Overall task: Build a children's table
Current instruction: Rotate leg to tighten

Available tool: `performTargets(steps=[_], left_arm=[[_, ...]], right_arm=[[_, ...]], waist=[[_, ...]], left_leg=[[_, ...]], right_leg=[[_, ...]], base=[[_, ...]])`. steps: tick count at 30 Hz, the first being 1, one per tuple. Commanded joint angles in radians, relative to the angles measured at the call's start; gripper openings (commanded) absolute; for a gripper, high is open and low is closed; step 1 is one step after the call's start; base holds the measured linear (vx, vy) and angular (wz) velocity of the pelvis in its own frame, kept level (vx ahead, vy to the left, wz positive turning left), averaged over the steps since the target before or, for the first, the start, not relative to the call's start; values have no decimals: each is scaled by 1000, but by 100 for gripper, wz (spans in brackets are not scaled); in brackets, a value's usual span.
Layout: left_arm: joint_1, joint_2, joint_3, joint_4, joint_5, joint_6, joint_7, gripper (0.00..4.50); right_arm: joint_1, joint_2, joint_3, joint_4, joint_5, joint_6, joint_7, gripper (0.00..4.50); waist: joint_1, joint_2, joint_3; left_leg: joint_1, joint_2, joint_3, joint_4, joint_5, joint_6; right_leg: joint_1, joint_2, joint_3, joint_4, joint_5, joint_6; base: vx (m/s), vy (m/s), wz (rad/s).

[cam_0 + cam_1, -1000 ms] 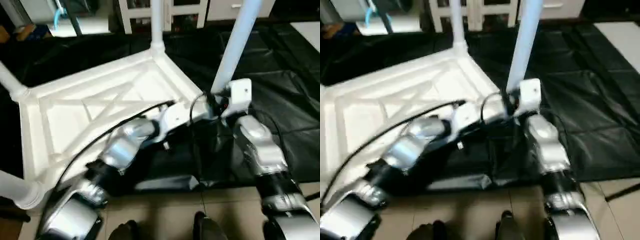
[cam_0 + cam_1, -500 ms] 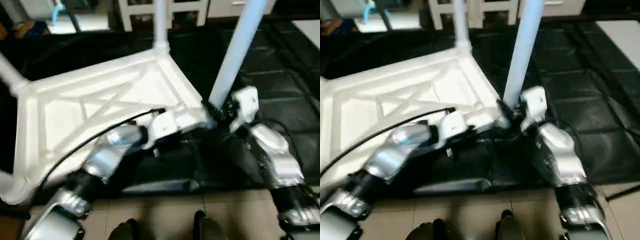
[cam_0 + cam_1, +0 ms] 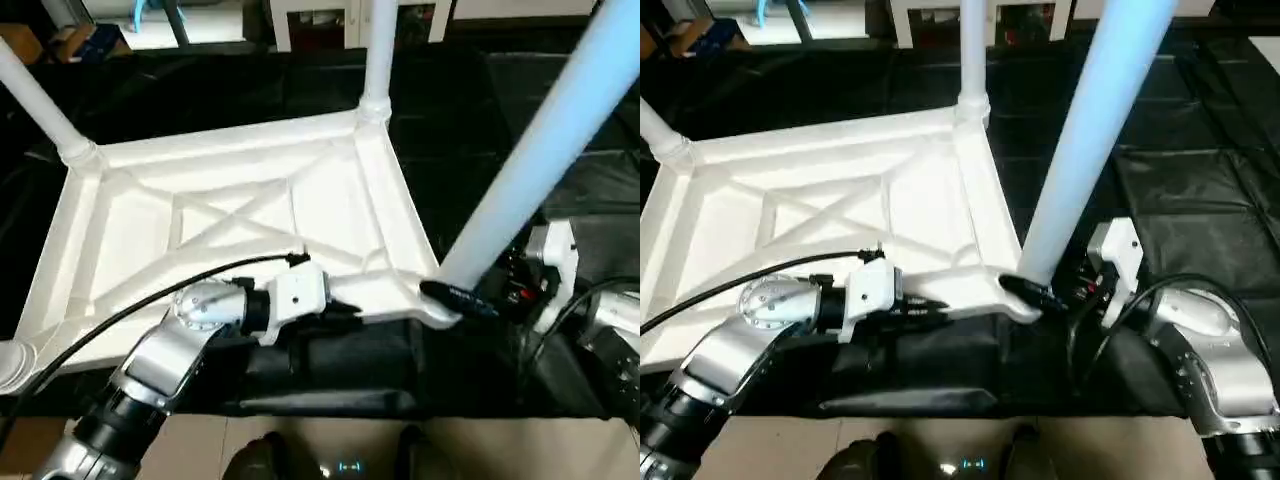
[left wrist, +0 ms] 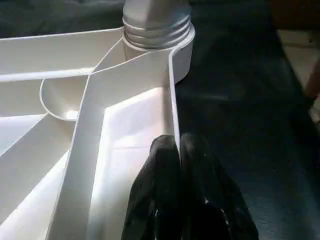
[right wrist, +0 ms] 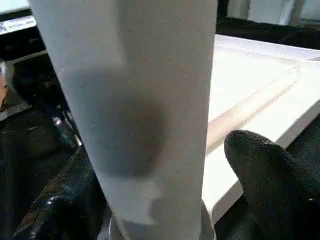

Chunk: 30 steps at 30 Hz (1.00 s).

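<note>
The children's table top (image 3: 230, 200) lies upside down on the black mat, X-ribs facing up. White legs stand in its corner sockets: far left (image 3: 35, 95), far right (image 3: 378, 50), near left (image 3: 8, 365) and near right (image 3: 530, 170). My left gripper (image 3: 345, 308) is shut on the thin near rim, a short way from the near right socket (image 4: 157, 37). My right gripper (image 5: 155, 165) is open around the base of the near right leg (image 5: 130, 100), one black finger (image 5: 270, 175) standing clear of it.
The black mat (image 3: 480, 100) spreads around the table, with tiled floor (image 3: 330, 440) along its near edge. A white shelving unit (image 3: 320, 15) stands beyond the far side. A black cable (image 3: 130, 305) runs along my left forearm.
My right gripper's fingers have spread apart from the near right leg's base. My left gripper stays on the rim. The camera has shifted, so the whole picture has moved.
</note>
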Motion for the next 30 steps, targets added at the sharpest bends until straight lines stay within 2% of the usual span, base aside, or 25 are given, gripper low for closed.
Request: performTargets(steps=[1, 4, 7, 12, 13, 14, 17, 20, 24, 25, 26, 27, 29, 30], left_arm=[[18, 14, 0, -38, -50, -4, -61, 0], [15, 18, -1, -40, -52, 2, -62, 0], [10, 24, -9, -38, -52, 3, -65, 0], [3, 24, -11, -33, -45, 7, -74, 0], [2, 24, -12, -32, -45, 7, -74, 0], [1, 25, -13, -31, -44, 6, -75, 0], [-1, 32, -22, -23, -31, 4, -76, 0], [0, 37, -29, -20, -9, 6, -63, 0], [-3, 34, -42, -14, 27, 14, -37, 0], [-6, 27, -47, -14, 44, 28, -14, 0], [-18, 8, -53, -6, 91, 54, 50, 0], [-18, 8, -53, -6, 91, 54, 50, 0], [-30, -11, -60, -8, 114, 99, 89, 0], [-46, -44, -61, -6, 136, 146, 147, 0]], right_arm=[[2, -24, -55, 10, 4, 6, -13, 369], [2, -22, -53, 1, 5, 17, -5, 369], [-2, -22, -43, 12, -1, 10, 8, 369], [-10, -23, -38, 32, 4, 16, 28, 369], [-10, -23, -38, 33, 4, 17, 28, 345], [-10, -21, -38, 35, 4, 19, 28, 345], [-2, -6, -42, 33, -10, 29, -5, 322], [10, 11, -43, 17, -22, 42, -48, 300], [35, 52, -28, -11, -75, 57, -153, 265], [43, 79, -25, -19, -96, 74, -217, 261], [52, 137, -26, -31, -134, 119, -352, 253], [52, 137, -26, -31, -134, 119, -352, 253], [57, 191, -29, -41, -151, 168, -459, 232], [57, 256, -48, -43, -192, 204, -595, 225]], waist=[[-2, -23, -69], [-5, -26, -66], [-5, -25, -67], [-5, -26, -72], [-5, -26, -72], [-4, -26, -74], [-5, -27, -74], [-6, -28, -72], [-10, -30, -69], [-11, -30, -71], [-13, -25, -67], [-16, -27, -68], [-15, -29, -68], [-16, -28, -68]], left_leg=[[26, 2, 10, -49, -137, 172], [26, 1, 9, -54, -197, 133], [26, 1, 7, -54, -216, 116], [24, -1, 8, -49, -172, 132], [24, -1, 8, -48, -167, 135], [23, -2, 8, -46, -154, 142], [23, -2, 8, -46, -153, 147], [22, -1, 7, -48, -173, 136], [21, -2, 5, -52, -200, 109], [21, -3, 5, -52, -203, 105], [22, -3, 4, -56, -215, 84], [23, -4, 5, -56, -220, 76], [25, -5, 4, -58, -241, 55], [23, -5, 2, -61, -251, 46]], right_leg=[[61, 16, -6, -32, -144, -241], [58, 15, -4, -38, -221, -216], [56, 15, -2, -38, -238, -204], [58, 17, -3, -31, -169, -216], [59, 17, -3, -30, -161, -218], [60, 18, -3, -28, -143, -224], [61, 17, -3, -28, -146, -227], [60, 16, -3, -31, -193, -216], [56, 16, -2, -36, -246, -189], [57, 16, -3, -36, -251, -187], [51, 17, -2, -40, -283, -169], [50, 19, -3, -42, -293, -165], [49, 20, -2, -44, -317, -152], [49, 21, -2, -43, -321, -148]], base=[[0, 0, 0], [0, 0, 0], [0, 0, 0], [0, 0, 0], [0, 0, 0], [0, 0, 0], [0, 0, 0], [0, 0, 0], [0, 0, 0], [0, 0, 0], [0, 0, 0], [0, 0, 0], [0, 0, 0], [0, 0, 0]])
